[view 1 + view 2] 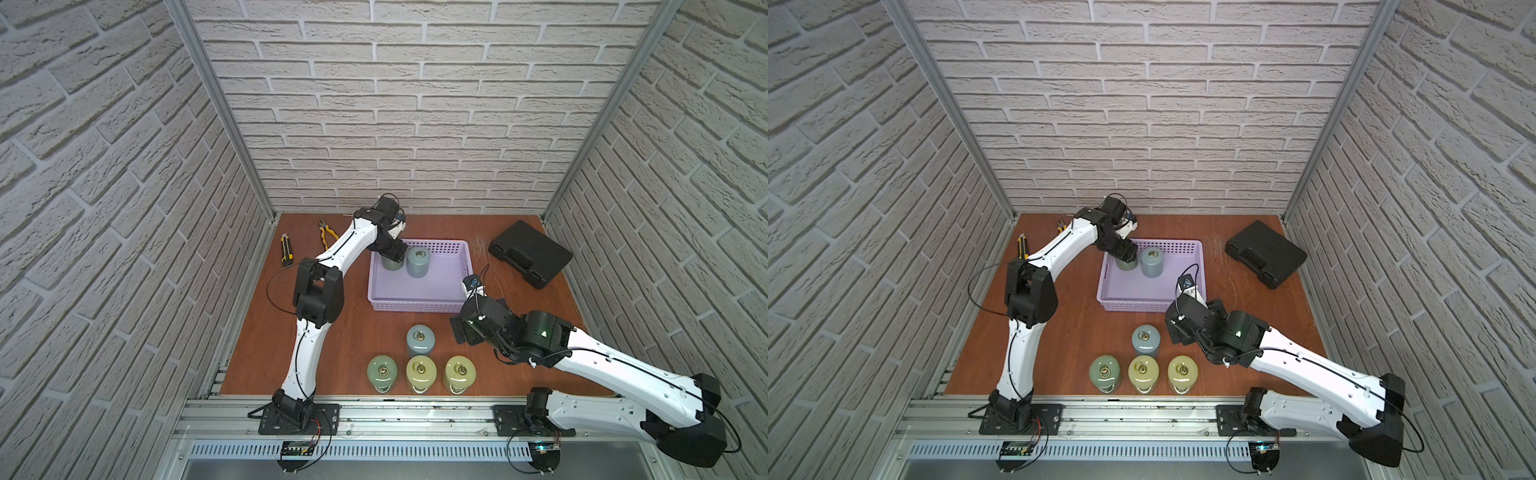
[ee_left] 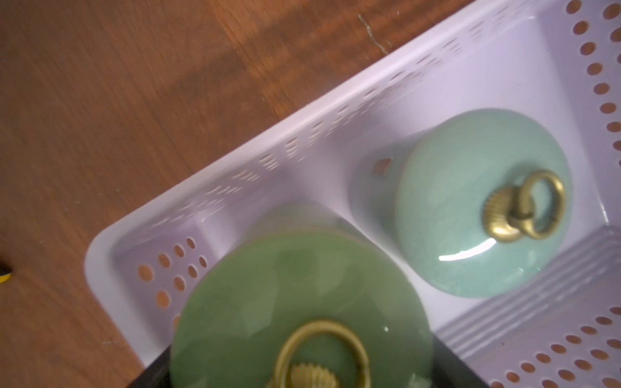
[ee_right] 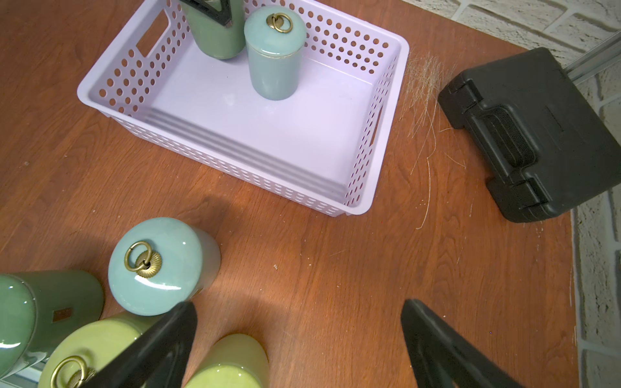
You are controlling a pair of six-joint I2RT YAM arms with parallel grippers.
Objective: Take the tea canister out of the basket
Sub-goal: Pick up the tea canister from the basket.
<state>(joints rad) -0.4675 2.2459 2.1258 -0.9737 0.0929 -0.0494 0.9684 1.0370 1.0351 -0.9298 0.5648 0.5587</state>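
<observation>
Evidently most of the unloading is done, judging by how things lie: the green canister [image 3: 218,40] I am working on is upright in the back corner of the basket [image 1: 419,306], on my left arm's side, and is not yet out. It is a glazed cylinder with a domed lid and a brass ring on a shell-shaped mount, smooth and shiny, so I judge it slippery and heavy for its size. My left gripper [image 1: 392,252] sits down over it with a finger on either side of the body. The jaws stand wide, but I cannot tell whether they press on it or merely straddle it, nor whether its base is touching the basket floor. Just beside it in the basket stands a pale blue canister [image 1: 418,262] of the same make, so two remain inside. Four others stand on the table [image 1: 353,332] in front of the basket: a blue one [image 1: 421,338] and, in front of it, a dark green one [image 1: 382,371] and two yellow-green ones [image 1: 421,370]. My right gripper [image 3: 299,307] hangs near them, jaws spread wide and holding nothing. A black case [image 1: 530,253] lies well apart.
</observation>
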